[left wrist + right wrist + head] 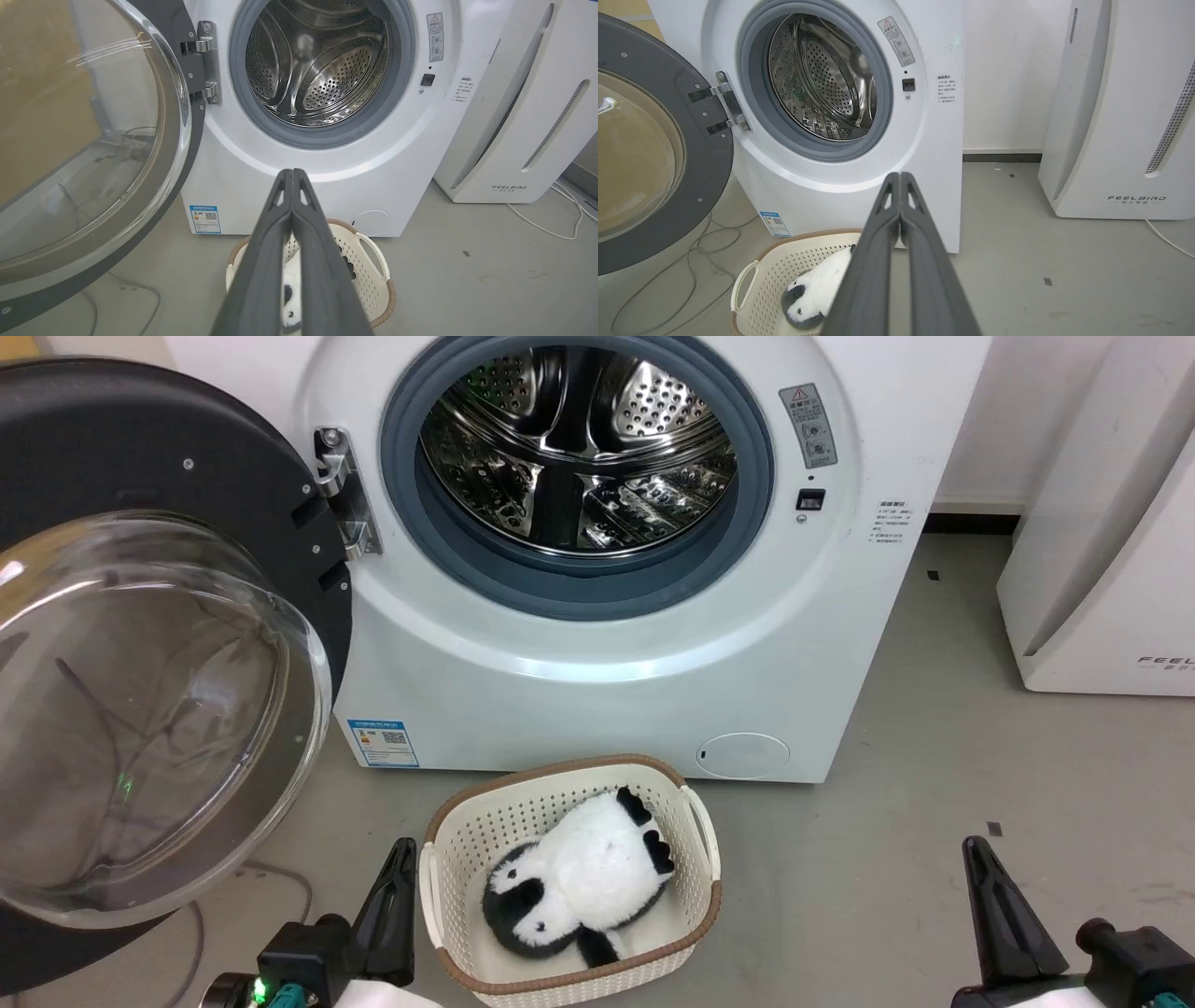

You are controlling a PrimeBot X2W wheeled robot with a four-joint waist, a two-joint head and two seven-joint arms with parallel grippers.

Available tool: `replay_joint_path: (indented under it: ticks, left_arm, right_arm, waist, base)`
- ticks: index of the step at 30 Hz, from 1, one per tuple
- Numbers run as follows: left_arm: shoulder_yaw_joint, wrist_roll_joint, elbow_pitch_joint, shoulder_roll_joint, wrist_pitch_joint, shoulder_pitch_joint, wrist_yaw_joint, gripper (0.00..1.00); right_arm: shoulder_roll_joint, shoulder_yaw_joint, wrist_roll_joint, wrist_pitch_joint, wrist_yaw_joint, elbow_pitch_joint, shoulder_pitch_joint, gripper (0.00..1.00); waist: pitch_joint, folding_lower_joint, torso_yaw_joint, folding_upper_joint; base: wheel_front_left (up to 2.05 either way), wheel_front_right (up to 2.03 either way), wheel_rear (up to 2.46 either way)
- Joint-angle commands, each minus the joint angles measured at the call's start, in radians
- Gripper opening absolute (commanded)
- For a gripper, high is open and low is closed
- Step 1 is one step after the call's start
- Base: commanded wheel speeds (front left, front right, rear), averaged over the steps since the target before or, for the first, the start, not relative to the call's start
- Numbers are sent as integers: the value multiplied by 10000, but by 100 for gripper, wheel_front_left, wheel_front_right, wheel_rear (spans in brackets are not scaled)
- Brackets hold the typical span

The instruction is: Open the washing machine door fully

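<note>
The washing machine [616, 672] stands white and boxy ahead, its steel drum [579, 457] fully exposed inside the grey gasket. Its door [140, 709], a black disc with a clear bulging glass bowl, is swung far out to the left on its hinge [341, 490]; it also appears in the wrist views [93, 140] [644, 154]. My left gripper [403, 849] [292, 173] is shut and empty, low near the floor in front of the machine. My right gripper [974, 847] [900, 176] is likewise shut on nothing, at the lower right, well away from the door.
A cream basket [560, 767] holding a penguin plush [579, 882] sits on the floor just before the machine, between the grippers. A white FEELBIRD appliance [1102, 569] stands at the right. Cables [280, 882] trail on the floor under the door.
</note>
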Motion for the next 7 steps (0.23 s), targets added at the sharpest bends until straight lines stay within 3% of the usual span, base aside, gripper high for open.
replay_joint_path:
  ticks: [1, 7]
  left_arm:
    - [65, 126, -74, -52, 80, -110, -33, 0]
    - [151, 241, -119, -82, 202, -138, -42, 0]
  right_arm:
    - [65, 9, -138, 82, -1, -36, -150, 0]
    - [81, 12, -248, 203, -2, -46, -209, 0]
  waist:
    - [-2, 0, -11, 0]
    - [-9, 0, -43, 0]
  base:
    - [0, 0, 0]
    - [0, 0, 0]
